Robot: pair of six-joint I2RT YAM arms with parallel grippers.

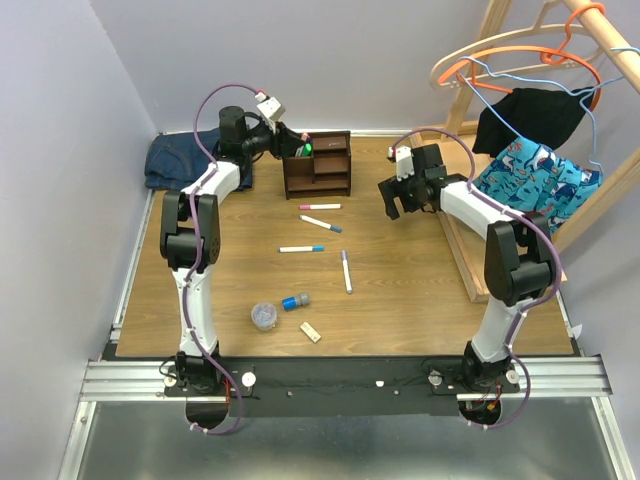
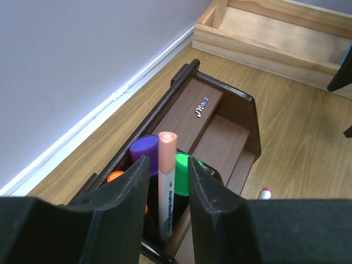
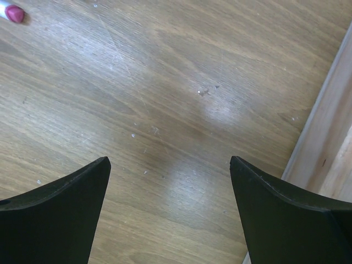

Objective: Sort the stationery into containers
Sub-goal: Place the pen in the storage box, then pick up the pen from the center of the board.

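Observation:
My left gripper point(image 1: 290, 140) hovers over the taller pen section of the dark brown organiser point(image 1: 325, 170). Seen from the left wrist, its jaws point(image 2: 168, 162) stand slightly apart around an upright white marker point(image 2: 166, 192) with a peach cap, a gap showing on each side. Purple point(image 2: 144, 148), green point(image 2: 184, 170) and orange point(image 2: 115, 177) caps stand in the same section. Several markers point(image 1: 321, 223) lie on the table, with a clear tub point(image 1: 264, 316), a blue-grey cylinder point(image 1: 295, 301) and a beige block point(image 1: 310, 331) nearer. My right gripper point(image 1: 397, 200) point(image 3: 169, 159) is open over bare wood.
A big light-wood tray point(image 1: 470, 250) point(image 2: 264, 38) runs along the right side, its edge point(image 3: 330, 126) close to my right gripper. Clothes and hangers point(image 1: 540, 110) hang at the back right. A blue cloth point(image 1: 180, 160) lies at the back left beside the wall.

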